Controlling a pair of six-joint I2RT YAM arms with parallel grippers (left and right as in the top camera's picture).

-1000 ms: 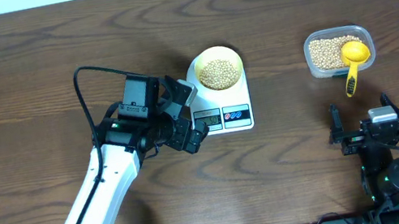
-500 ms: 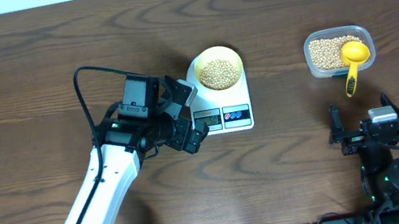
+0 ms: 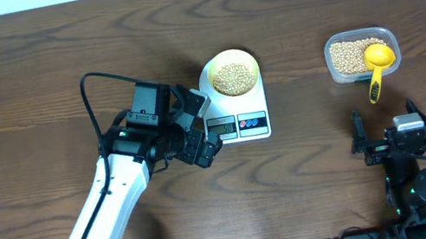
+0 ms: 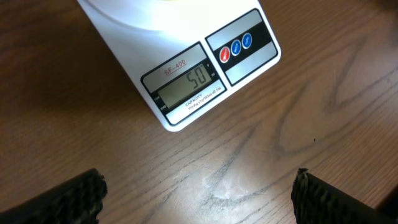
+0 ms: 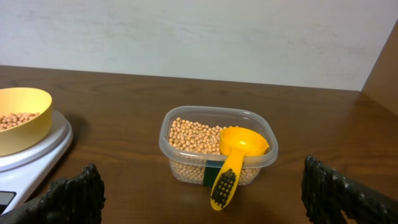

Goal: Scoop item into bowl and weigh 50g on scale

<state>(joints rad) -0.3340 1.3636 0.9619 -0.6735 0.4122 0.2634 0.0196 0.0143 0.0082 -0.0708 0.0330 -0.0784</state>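
Where the left arm ends: one left gripper [image 3: 202, 123], jaws spread wide and grasping nothing. Its two black fingers [image 4: 74, 198] sit in the bottom corners of the wrist view, with only bare table [image 3: 27, 64] between them.
Right gripper [image 3: 387, 128]: one, held well above the table near its front edge. Its jaws are equally wide apart and empty, well apart from everything else.
Scale [image 4: 155, 37]: one, white and flat, lying just ahead of the left gripper with its front panel towards it. From overhead the gripper hangs just beside the scale's left front edge. Whether a finger touches it I cannot tell.
Display [image 4: 186, 79]: one, on the scale's front, reading 50.
Buttons [image 4: 236, 47]: three round ones in a row on a dark strip beside the display, one red and two blue.
Bowl [image 3: 230, 53]: one, pale yellow and round, standing on the back part of the scale, narrower than the platform.
Beans [image 3: 234, 78]: small and tan, too many to count, in two lots. One heap is in the bowl on the scale; the other fills the tub.
Tub [image 3: 358, 32]: one, clear plastic with rounded corners. It sits on the table well to the right of the scale, straight ahead of the right gripper in the wrist view.
Scoop [image 3: 377, 60]: one, bright yellow. Its cup rests on the beans inside the tub, and its handle hangs out over the near rim towards the right gripper.
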